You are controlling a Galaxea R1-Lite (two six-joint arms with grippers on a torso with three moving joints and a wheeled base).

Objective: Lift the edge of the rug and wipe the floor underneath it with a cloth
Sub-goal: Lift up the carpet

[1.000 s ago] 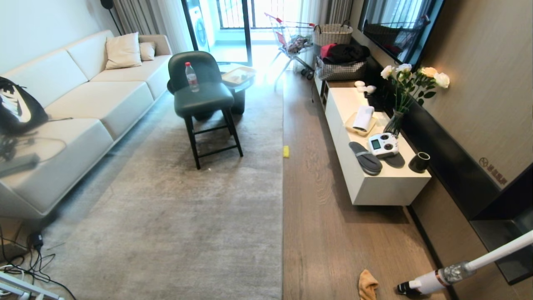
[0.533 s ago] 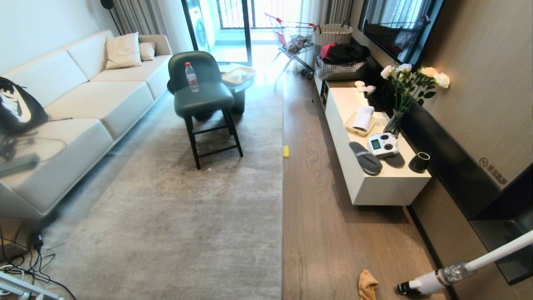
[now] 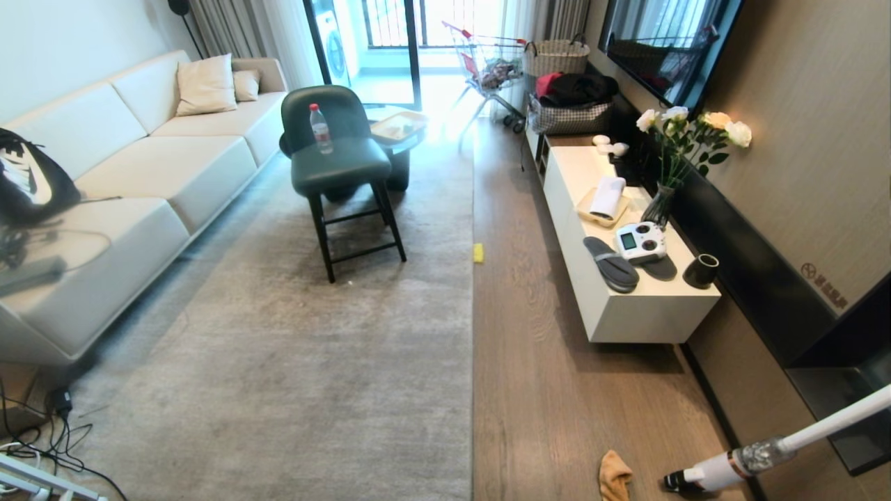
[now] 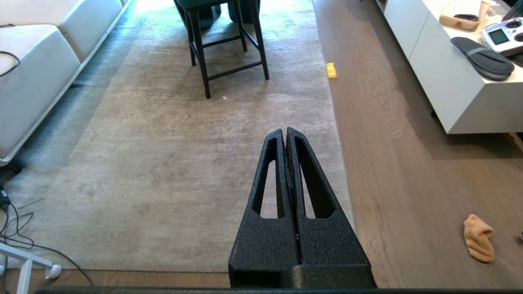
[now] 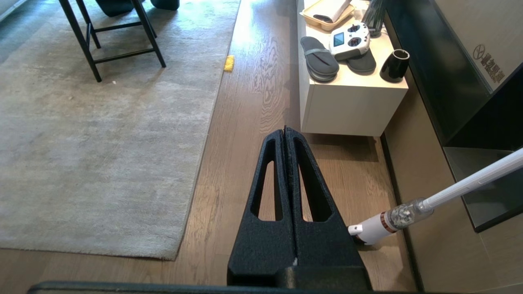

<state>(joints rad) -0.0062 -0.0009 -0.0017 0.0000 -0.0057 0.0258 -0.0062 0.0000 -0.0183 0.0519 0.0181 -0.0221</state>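
While nothing has shifted over the last second, both black grippers, left gripper [image 4: 285, 132] and right gripper [image 5: 285, 132], stay pressed together and empty, so the fluffy orange-tan cloth [image 3: 615, 474] and the light grey rug edge [image 3: 472, 334] lie untouched on the wood-grain floor [image 3: 550, 376].

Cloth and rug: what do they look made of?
The cloth looks like fluffy orange-tan microfibre, going by its fuzzy crumpled surface. The rug looks like short-pile woven fibre, light grey and matte with brushed streaks. Which fibre it is cannot be told.

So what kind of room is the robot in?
It looks like a living room in a home. There's a long cream sofa with cushions, a big grey rug on the wooden floor, and a low white cabinet with a vase of flowers under a wall screen.
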